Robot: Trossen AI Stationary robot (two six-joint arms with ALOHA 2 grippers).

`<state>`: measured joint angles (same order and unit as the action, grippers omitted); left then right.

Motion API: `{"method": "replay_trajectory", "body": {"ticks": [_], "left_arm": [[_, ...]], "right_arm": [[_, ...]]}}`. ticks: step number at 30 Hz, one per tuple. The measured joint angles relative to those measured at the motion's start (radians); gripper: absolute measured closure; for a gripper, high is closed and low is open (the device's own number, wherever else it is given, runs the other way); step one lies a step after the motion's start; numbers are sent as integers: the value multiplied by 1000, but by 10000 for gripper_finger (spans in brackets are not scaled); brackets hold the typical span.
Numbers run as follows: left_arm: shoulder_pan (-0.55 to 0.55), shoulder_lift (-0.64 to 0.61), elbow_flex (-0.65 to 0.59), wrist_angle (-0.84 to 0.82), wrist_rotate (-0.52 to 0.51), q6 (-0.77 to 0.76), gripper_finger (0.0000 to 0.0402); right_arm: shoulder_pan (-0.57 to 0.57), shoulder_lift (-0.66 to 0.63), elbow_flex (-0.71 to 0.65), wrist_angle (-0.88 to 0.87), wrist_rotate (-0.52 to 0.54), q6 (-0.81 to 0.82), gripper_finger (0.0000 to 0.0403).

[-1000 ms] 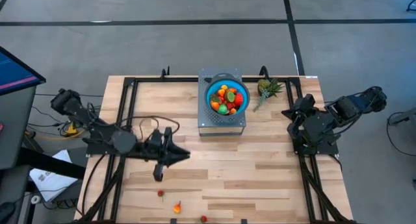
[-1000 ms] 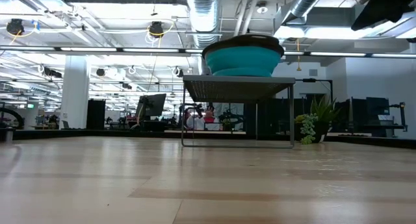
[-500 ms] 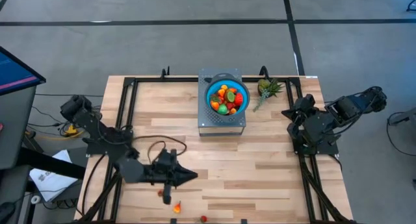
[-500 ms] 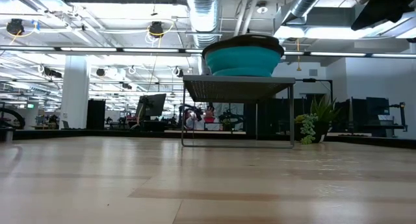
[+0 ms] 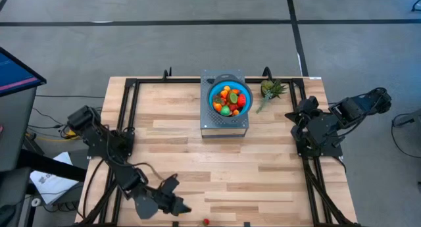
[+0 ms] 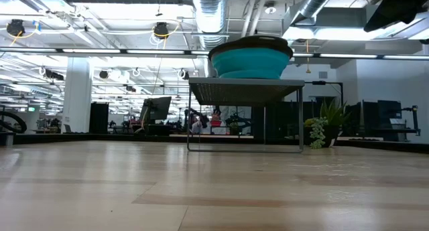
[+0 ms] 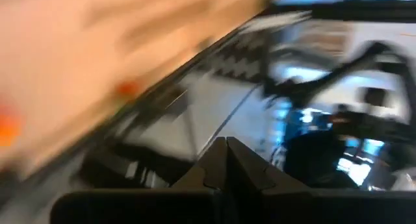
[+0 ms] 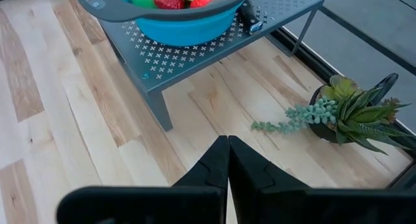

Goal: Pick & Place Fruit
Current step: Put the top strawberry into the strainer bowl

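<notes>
Left gripper point(image 5: 184, 207) (closed) well above the near-edge fruit point(image 5: 206, 222)

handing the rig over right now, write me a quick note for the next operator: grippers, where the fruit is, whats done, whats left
Left gripper: shut, well above the table's near edge; nothing can be seen between its fingers.
Right gripper: shut, empty, parked at the right side of the table, facing the stand.
Fruit: most sits in the blue bowl on the grey stand. One red fruit lies loose on the table at the near edge, just right of the left gripper. Other loose pieces may be hidden under the left arm.
Done: bowl well filled.
Left: pick up the red fruit and any hidden ones, and drop them in the bowl.
</notes>
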<state>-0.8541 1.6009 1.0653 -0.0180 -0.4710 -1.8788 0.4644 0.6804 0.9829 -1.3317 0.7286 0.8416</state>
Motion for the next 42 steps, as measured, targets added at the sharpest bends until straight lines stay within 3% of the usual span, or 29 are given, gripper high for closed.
{"method": "replay_trajectory", "body": {"ticks": [5, 8, 16, 26, 29, 34, 42], "left_arm": [[-23, 27, 0, -173, 222, -319, 401], [-31, 33, -1, -286, 285, -396, 401], [-31, 30, -1, -486, 298, -354, 401], [-31, 29, -1, -503, 285, -144, 401], [-30, 29, -1, -521, 307, -163, 397], [-30, 29, -1, -611, 355, -313, 356], [-20, 47, -1, -624, 374, -360, 245]], "right_arm": [[0, 0, 0, 0, -3, -8, 403], [0, 0, 0, 0, -3, -11, 403], [0, 0, 0, -2, -3, -14, 403], [0, 0, 0, -3, -4, -39, 403], [0, 0, 0, -2, -4, -39, 403], [0, 0, 0, -2, -5, -39, 403], [0, 0, 0, -31, -4, -38, 403]]}}
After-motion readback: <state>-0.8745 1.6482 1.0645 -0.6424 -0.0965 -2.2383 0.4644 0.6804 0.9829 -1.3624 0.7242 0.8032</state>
